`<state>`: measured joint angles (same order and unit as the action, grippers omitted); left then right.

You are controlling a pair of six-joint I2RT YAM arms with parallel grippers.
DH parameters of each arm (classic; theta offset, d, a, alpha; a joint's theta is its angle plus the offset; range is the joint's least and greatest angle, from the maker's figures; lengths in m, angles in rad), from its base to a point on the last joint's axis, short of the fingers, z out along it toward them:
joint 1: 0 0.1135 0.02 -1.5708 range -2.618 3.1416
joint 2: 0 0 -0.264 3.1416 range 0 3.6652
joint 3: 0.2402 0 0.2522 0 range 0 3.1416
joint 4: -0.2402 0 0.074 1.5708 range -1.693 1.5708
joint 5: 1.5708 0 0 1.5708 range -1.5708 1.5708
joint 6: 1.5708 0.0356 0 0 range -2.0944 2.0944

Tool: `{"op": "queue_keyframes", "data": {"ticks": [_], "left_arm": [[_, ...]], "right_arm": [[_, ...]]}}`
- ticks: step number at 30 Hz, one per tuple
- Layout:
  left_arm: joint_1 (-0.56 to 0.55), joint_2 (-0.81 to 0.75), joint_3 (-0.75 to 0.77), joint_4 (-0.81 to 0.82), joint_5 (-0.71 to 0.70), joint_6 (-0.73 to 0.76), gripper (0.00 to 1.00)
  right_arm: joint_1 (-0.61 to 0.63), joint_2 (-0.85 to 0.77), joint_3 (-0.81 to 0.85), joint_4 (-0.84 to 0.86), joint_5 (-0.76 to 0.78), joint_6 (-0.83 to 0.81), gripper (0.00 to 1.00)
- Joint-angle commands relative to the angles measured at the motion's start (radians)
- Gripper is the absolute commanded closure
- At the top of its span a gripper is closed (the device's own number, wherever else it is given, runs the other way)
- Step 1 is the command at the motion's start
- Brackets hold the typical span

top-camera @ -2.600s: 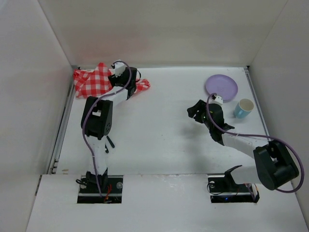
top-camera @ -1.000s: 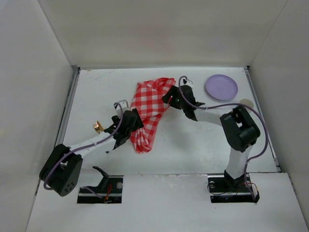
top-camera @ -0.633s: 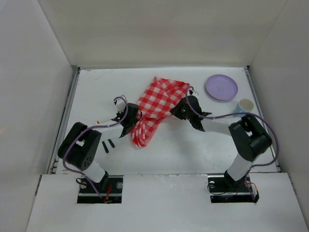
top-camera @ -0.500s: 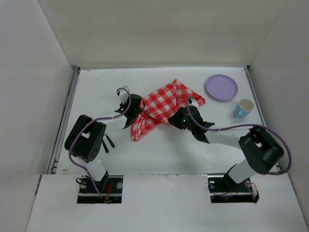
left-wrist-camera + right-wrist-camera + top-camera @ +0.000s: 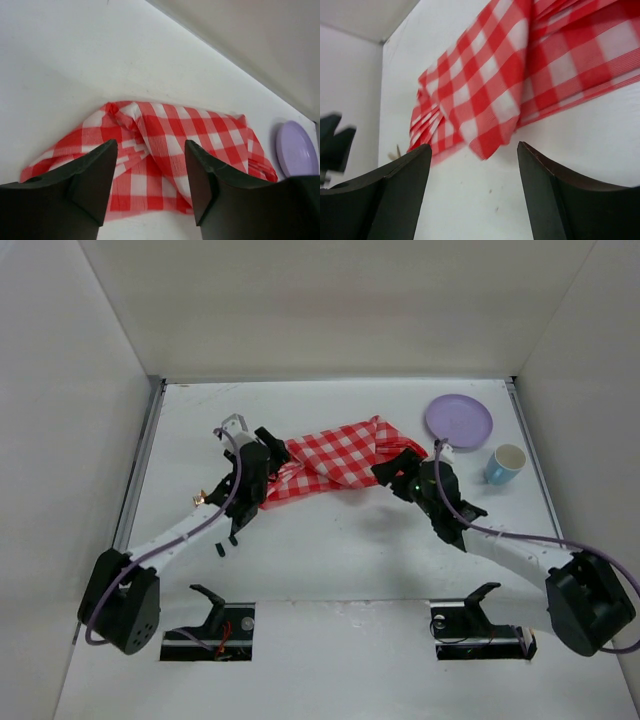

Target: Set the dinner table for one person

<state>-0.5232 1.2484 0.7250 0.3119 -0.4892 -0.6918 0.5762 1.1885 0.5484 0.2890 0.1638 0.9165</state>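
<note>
Cloth-laying step: red-checked cloth (image 5: 335,462) lies bunched on the surface (image 5: 340,550), toward its far middle. Left claw (image 5: 150,150) is part-open and right claw (image 5: 472,150) wide, both empty, one at each end of the cloth. Next, I'd say: pinch opposite corners and spread it flat. Open room on the near side; purple plate (image 5: 458,420) and cup (image 5: 506,464) crowd the right edge.

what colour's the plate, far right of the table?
The plate is plain light purple, no pattern. It shows best in the top external view.
</note>
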Motion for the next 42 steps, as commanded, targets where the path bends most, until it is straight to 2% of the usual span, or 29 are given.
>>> {"op": "queue_keyframes", "data": {"ticks": [1,7,13,15,17,19,24,28,32,34,37,40,42], "left_arm": [[-0.068,-0.055,-0.085,-0.017,-0.025,-0.058,0.43],[-0.165,0.037,-0.082,-0.001,0.081,-0.135,0.34],[-0.214,0.143,-0.078,0.139,0.166,-0.193,0.28],[-0.222,0.172,-0.082,0.179,0.161,-0.189,0.28],[-0.208,0.206,-0.087,0.206,0.158,-0.195,0.28],[-0.170,0.258,-0.081,0.233,0.153,-0.195,0.28],[-0.059,0.425,0.023,0.294,0.179,-0.193,0.28],[0.015,0.502,0.099,0.296,0.245,-0.224,0.30],[0.038,0.450,0.058,0.303,0.268,-0.253,0.35],[0.026,0.393,0.009,0.303,0.265,-0.241,0.35],[-0.026,0.278,-0.103,0.305,0.219,-0.221,0.35],[-0.126,0.182,-0.176,0.288,0.154,-0.144,0.35],[-0.201,0.134,-0.193,0.262,0.092,-0.077,0.35]], "right_arm": [[-0.060,0.011,0.001,0.007,0.019,-0.030,0.24],[-0.095,0.166,0.102,0.013,-0.023,-0.059,0.18],[-0.077,0.333,0.191,0.058,-0.090,-0.028,0.18],[-0.062,0.378,0.229,0.068,-0.093,-0.019,0.31],[-0.054,0.396,0.264,0.058,-0.099,-0.022,0.51],[-0.051,0.401,0.295,0.049,-0.092,-0.037,0.63],[-0.032,0.395,0.404,-0.100,-0.015,-0.151,0.78],[-0.008,0.405,0.631,-0.363,0.120,-0.327,0.86],[0.113,0.570,1.046,-0.678,0.247,-0.523,0.84],[0.151,0.640,1.139,-0.731,0.298,-0.524,0.81],[0.156,0.636,1.043,-0.627,0.255,-0.449,0.66],[0.124,0.567,0.882,-0.498,0.177,-0.374,0.42],[0.113,0.492,0.785,-0.438,0.166,-0.354,0.34]]}}
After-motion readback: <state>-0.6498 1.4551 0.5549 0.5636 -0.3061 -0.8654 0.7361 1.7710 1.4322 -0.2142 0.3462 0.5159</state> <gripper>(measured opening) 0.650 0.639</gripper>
